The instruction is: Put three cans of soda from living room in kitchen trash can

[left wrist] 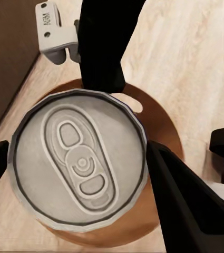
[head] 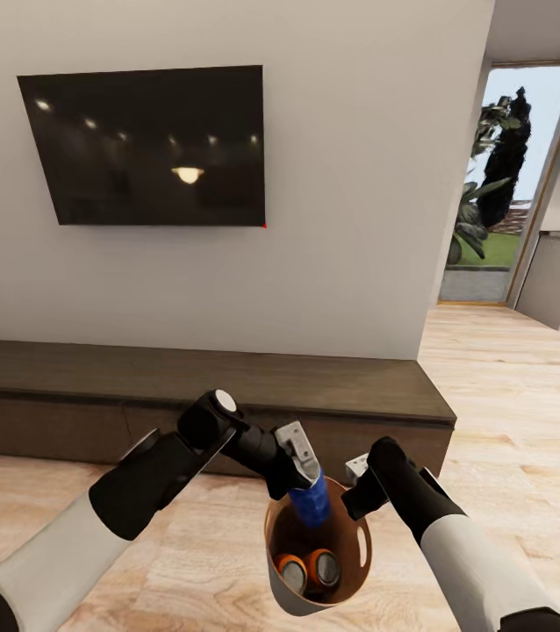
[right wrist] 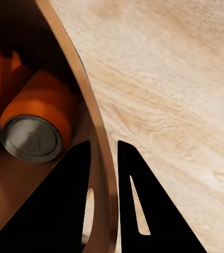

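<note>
Left claw (head: pixel 308 478) clamped on blue can (head: pixel 312 500), upright, directly above bucket (head: pixel 356 562) mouth. Right claw (right wrist: pixel 105 158) pinches bucket rim. Two orange cans (head: pixel 308 569) lie inside.

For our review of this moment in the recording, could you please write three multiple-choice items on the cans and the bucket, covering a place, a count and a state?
1. Where is the blue can?
A. on the cabinet
B. in the left gripper, over the bucket
C. on the floor

2. How many orange cans lie in the bucket?
A. none
B. one
C. two

3. How does the right gripper stand?
A. shut on the bucket's rim
B. open, away from it
C. shut on a can

Key: 1 B, its fingers flank the can's top; 2 C, two orange cans at the bottom; 3 A, a finger each side of the wall.
</note>
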Motion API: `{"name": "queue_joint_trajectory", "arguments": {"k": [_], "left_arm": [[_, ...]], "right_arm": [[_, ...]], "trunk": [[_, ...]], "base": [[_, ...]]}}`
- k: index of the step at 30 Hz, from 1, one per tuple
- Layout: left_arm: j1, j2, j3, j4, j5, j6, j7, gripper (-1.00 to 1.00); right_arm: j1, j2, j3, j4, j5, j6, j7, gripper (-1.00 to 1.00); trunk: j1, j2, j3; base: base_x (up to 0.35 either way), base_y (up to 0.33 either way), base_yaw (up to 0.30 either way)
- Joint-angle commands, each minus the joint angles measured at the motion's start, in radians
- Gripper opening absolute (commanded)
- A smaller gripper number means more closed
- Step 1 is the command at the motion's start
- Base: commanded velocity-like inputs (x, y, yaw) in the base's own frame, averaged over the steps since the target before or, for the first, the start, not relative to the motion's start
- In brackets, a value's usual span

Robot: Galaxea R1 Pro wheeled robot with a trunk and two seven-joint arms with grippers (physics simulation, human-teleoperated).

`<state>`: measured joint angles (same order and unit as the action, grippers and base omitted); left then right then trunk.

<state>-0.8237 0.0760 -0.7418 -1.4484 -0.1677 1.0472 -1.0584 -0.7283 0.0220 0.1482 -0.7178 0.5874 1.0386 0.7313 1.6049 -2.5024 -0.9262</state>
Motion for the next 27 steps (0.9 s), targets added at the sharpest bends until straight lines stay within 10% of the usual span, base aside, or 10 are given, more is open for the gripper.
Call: {"name": "queue_joint_trajectory", "arguments": {"k": [1,24,27], "left_arm": [[0.0,-0.001,-0.003,0.001,-0.001,0.0,0.004,-1.0],[0.0,-0.08,-0.14,0.161,-0.003,0.0,0.026,-1.0],[0.0,-0.077,-0.141,0.157,-0.044,0.0,0.025,-1.0]], "right_arm": [[0.0,0.0,-0.001,0.0,-0.027,0.009,0.003,-1.0],[0.0,0.001,-0.001,-0.002,-0.026,0.009,0.003,-1.0],[0.0,0.0,-0.001,-0.002,-0.026,0.009,0.003,-1.0]], "trunk": [[0.0,0.0,0.0],[0.0,0.0,0.0],[0.0,0.0,0.0]], "base": [[0.0,0.0,0.0],[0.0,0.0,0.0],[0.0,0.0,0.0]]}}
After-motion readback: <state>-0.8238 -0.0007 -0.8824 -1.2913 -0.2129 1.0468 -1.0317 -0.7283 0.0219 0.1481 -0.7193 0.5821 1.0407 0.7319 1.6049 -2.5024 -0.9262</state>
